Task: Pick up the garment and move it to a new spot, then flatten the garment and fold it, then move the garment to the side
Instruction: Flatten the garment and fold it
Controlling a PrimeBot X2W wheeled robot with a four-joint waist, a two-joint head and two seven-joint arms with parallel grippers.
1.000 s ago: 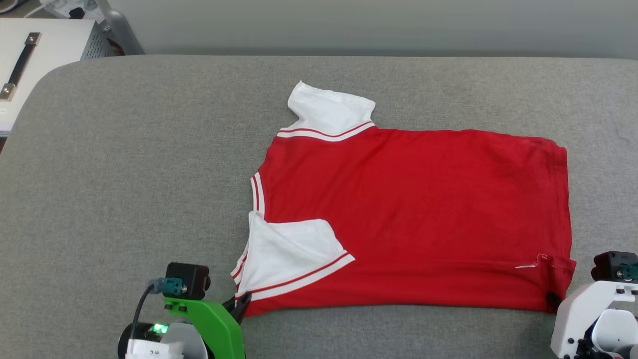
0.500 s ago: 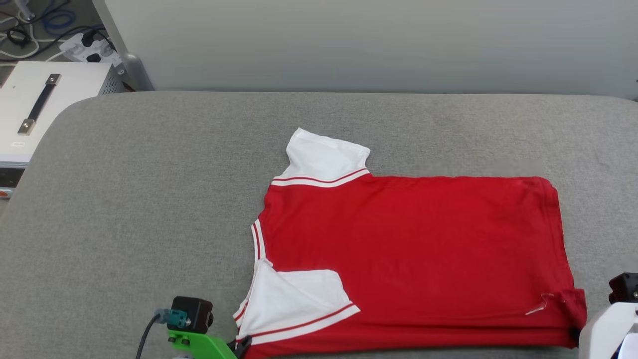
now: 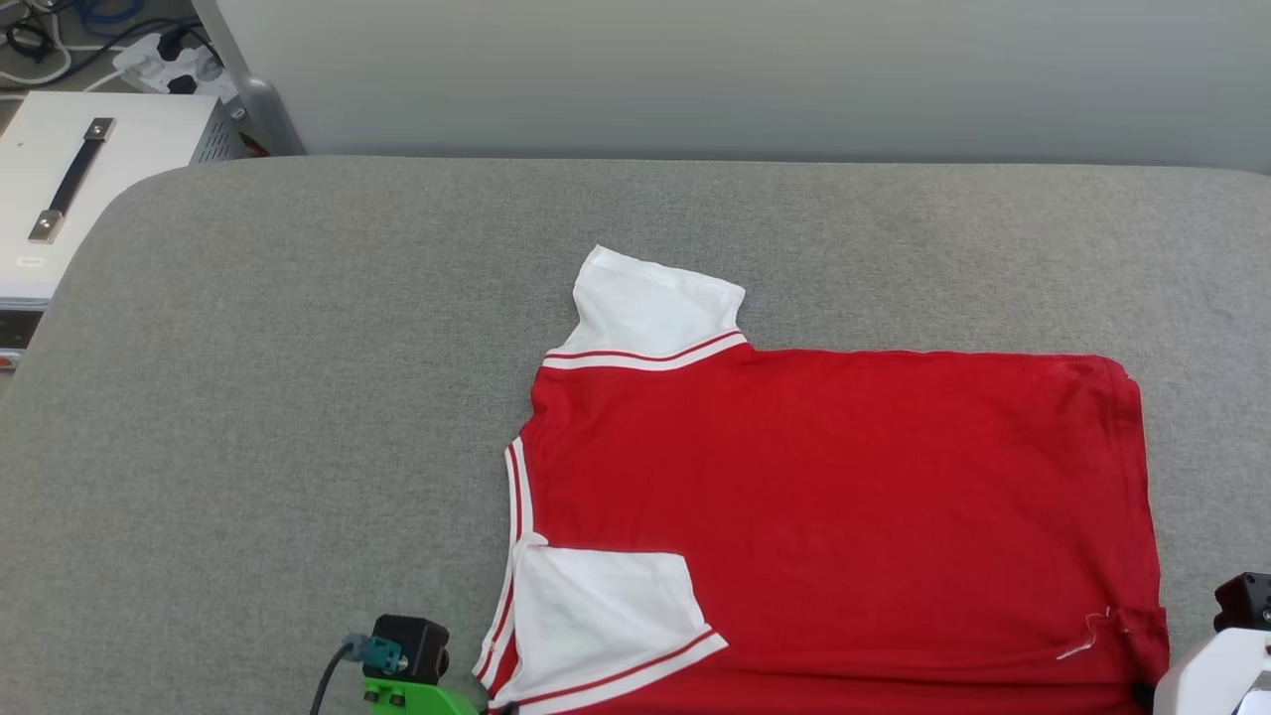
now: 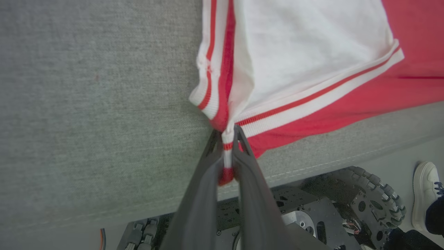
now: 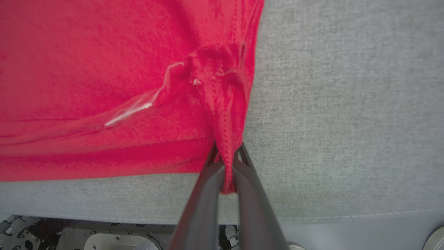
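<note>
Left gripper (image 4: 227, 133) and right gripper (image 5: 225, 149) each pinch a near corner of the garment (image 3: 844, 497), arms low at the pad's (image 3: 298, 397) edge

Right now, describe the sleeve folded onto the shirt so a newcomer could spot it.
On the grey surface lies the red garment, neck toward the robot's left. Its near sleeve sits by the left gripper. Unlike the far sleeve, which sticks out over the grey, this white one lies folded onto the red body.
</note>
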